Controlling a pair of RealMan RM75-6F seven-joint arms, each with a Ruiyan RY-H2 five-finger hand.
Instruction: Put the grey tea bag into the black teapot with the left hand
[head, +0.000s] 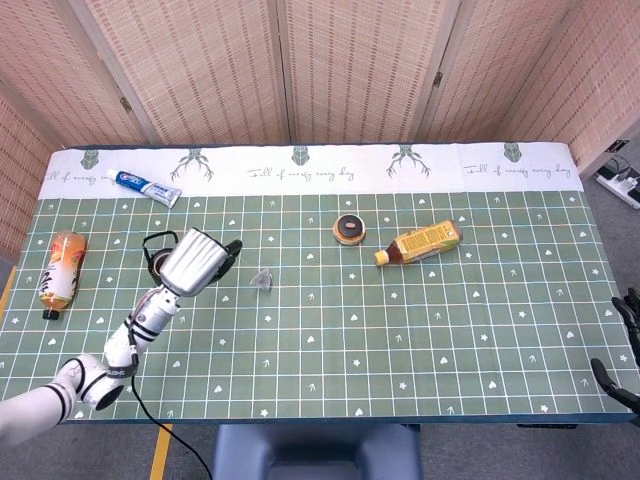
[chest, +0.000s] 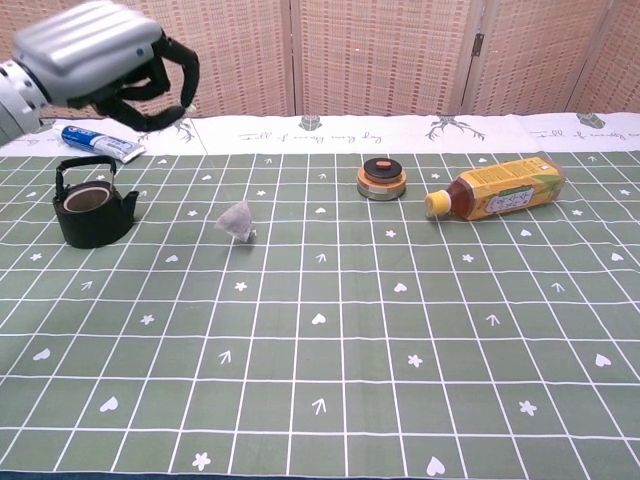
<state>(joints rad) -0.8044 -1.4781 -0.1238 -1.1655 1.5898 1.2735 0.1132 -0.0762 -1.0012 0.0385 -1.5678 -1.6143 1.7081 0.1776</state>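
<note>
The grey tea bag (head: 262, 278) (chest: 238, 220) lies on the green cloth, right of the black teapot (chest: 92, 205). My left hand (head: 195, 262) (chest: 100, 55) is raised high over the teapot, fingers curled in with the tea bag's small white tag caught at their tips. In the head view it covers most of the teapot (head: 150, 243), leaving only the handle and left rim in sight. My right hand (head: 615, 382) shows only at the right edge of the head view, off the table's near right corner, fingers apart and holding nothing.
A toothpaste tube (head: 143, 186) lies at the back left and an orange bottle (head: 60, 268) at the far left. A small round tin (head: 349, 229) and a yellow tea bottle (head: 420, 243) lie right of centre. The table (head: 400, 340) has a white back strip.
</note>
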